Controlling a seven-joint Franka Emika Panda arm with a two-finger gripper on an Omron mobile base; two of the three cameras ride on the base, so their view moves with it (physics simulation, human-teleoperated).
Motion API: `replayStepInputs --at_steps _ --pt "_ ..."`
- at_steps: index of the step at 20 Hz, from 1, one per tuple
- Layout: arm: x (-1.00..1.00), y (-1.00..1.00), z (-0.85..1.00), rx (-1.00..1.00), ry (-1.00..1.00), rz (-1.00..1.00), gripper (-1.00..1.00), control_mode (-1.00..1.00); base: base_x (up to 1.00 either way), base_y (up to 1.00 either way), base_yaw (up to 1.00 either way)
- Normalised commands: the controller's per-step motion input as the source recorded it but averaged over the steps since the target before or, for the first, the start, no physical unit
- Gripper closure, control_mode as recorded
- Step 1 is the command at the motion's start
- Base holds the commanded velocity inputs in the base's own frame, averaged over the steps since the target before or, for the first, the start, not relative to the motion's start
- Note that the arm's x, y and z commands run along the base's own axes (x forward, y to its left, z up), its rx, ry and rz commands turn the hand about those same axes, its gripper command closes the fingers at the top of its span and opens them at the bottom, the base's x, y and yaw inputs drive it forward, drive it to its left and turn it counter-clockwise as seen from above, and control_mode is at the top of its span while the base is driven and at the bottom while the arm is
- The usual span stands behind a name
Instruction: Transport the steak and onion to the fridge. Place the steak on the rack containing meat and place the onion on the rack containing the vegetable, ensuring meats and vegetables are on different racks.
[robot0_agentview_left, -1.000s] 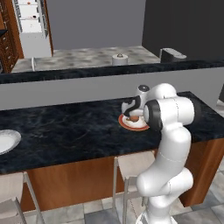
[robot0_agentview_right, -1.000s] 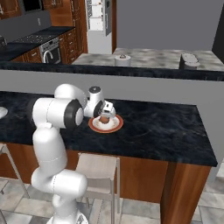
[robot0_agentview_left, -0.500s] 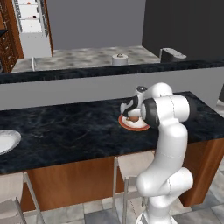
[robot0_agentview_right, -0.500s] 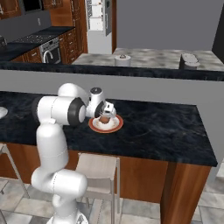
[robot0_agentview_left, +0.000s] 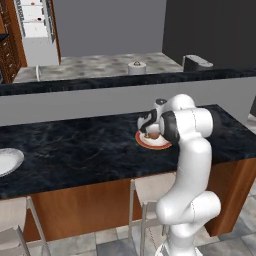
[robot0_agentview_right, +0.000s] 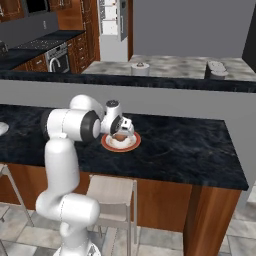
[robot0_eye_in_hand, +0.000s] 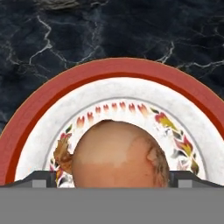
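While the gripper hangs low over the plate, its two dark finger tips stand wide apart, one on each side of the onion. I cannot tell if the tips touch the onion. The round tan onion sits in the middle of the plate, which is white with a red rim. The plate rests on the dark stone counter. Far behind, the fridge stands open with white shelves.
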Motion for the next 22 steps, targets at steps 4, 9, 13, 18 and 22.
replayStepInputs --at_steps 4,9,13,18,22 --pt "0.04 0.00 -0.17 0.00 0.02 0.00 -1.00 -1.00 0.00 0.00 0.00" --pt "0.00 0.00 -0.28 0.00 0.09 0.00 -1.00 -1.00 0.00 0.00 0.00" --pt "-0.03 0.00 -0.42 0.00 0.18 0.00 -1.00 -1.00 0.00 0.00 0.00" --pt "0.00 0.00 -0.43 0.00 0.18 0.00 -1.00 -1.00 0.00 0.00 0.00" --pt "0.00 0.00 -0.49 0.00 0.22 -0.01 1.00 -1.00 0.00 0.00 0.00"
